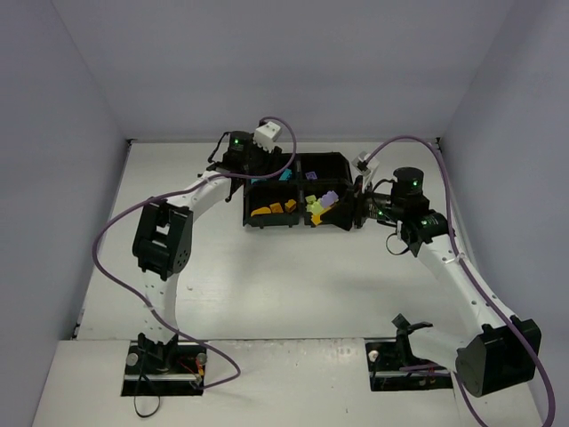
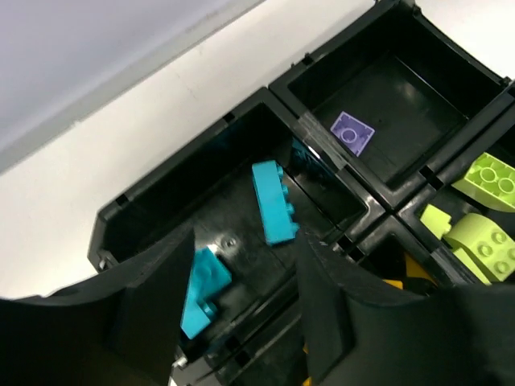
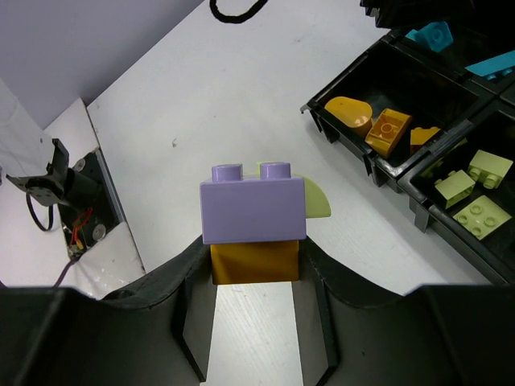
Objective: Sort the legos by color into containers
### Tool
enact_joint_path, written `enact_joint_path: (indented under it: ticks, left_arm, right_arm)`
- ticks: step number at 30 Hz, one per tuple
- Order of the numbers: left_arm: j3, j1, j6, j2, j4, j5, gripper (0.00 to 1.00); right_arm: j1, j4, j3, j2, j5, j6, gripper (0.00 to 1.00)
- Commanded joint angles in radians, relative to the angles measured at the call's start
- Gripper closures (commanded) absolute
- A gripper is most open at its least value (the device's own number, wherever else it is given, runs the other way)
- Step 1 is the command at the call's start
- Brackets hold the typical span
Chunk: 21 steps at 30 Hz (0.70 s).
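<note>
The black tray (image 1: 342, 160) holds cyan legos (image 2: 273, 201) back left, a purple plate (image 2: 352, 131) back right, orange legos (image 3: 378, 129) front left and lime legos (image 3: 467, 189) front right. My left gripper (image 2: 241, 297) is open and empty, low over the cyan compartment, with a second cyan brick (image 2: 205, 289) by its left finger; it also shows in the top view (image 1: 258, 169). My right gripper (image 3: 253, 257) is shut on a stack: a purple brick (image 3: 253, 211) on an orange brick (image 3: 255, 261), with a lime piece (image 3: 316, 201) behind. It holds the stack in the air by the tray's front right compartment (image 1: 325, 201).
The tray's near wall (image 3: 346, 149) lies to the right of the held stack. White table (image 3: 241, 96) spreads under and left of it. Grey walls enclose the table on three sides. The arm bases (image 1: 164, 356) sit at the near edge.
</note>
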Motion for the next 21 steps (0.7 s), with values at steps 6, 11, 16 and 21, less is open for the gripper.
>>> enact_joint_path:
  ticks: [6,11,16,21]
  left_arm:
    - [0.060,0.008,-0.169,-0.146,-0.062,0.091,0.43]
    - [-0.035,0.006,-0.182,-0.320,-0.085,0.345,0.38]
    - [-0.095,0.008,-0.163,-0.436,-0.175,0.663,0.38]
    - [-0.126,-0.003,-0.107,-0.519,-0.276,0.814,0.37]
  right_arm:
    - [-0.007,0.045,0.047,0.039,-0.120,-0.123,1.00]
    - [-0.005,0.025,0.090,0.105,-0.202,-0.183,1.00]
    - [0.021,-0.075,0.143,0.157,-0.222,-0.288,1.00]
    - [0.054,-0.102,0.153,0.168,-0.246,-0.356,1.00]
